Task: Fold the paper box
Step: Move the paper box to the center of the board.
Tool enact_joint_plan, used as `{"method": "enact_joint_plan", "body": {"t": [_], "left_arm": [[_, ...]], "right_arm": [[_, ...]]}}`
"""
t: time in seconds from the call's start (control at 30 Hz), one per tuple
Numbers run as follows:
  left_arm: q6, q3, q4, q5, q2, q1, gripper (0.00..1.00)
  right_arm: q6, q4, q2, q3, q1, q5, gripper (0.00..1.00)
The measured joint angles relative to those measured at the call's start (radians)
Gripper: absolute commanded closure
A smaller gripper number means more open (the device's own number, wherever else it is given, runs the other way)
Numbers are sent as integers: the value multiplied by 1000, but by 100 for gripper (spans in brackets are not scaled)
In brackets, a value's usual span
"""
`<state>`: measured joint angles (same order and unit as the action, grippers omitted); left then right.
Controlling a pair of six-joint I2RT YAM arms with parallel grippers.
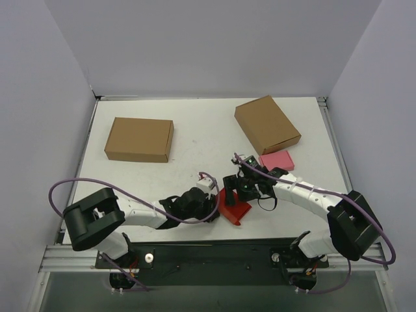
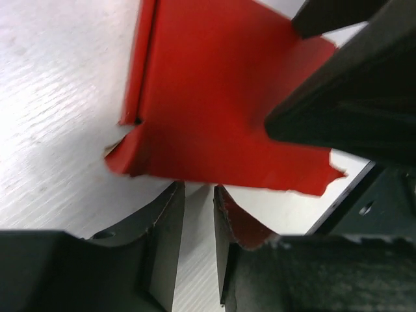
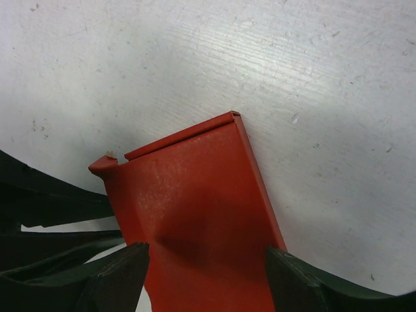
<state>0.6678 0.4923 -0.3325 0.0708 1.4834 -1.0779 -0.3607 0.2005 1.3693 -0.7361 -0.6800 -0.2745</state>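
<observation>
Paper box [image 1: 233, 208] lies askew, long axis diagonal.

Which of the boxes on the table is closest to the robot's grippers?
The bright red paper box at the front. The small pink box, the left brown box and the right brown box sit farther back.

The paper box [image 1: 233, 207] is thin red card, smooth and matt. The counter [image 1: 195, 130] is white, matt, finely grained and scuffed. The brown boxes [image 1: 139, 139] are dull cardboard. The jaws are matt black plastic.
</observation>
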Motion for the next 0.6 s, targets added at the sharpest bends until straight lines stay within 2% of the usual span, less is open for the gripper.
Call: {"method": "enact_joint_plan", "body": {"t": [0.27,0.47,0.57,0.6], "left_arm": [[12,68,-91,-57,121,33,69],[10,106,-138,-105,184,72,69],[10,122,-153,-128,206,94,60],[13,124,-154,-130,207,100,54]], "right_arm": [[18,-66,-6,29,5,-3,22],[21,-81,-7,32,-41,132,22],[11,-64,18,13,-102,263,23],[7,-50,34,1,-128,315,24]]}}
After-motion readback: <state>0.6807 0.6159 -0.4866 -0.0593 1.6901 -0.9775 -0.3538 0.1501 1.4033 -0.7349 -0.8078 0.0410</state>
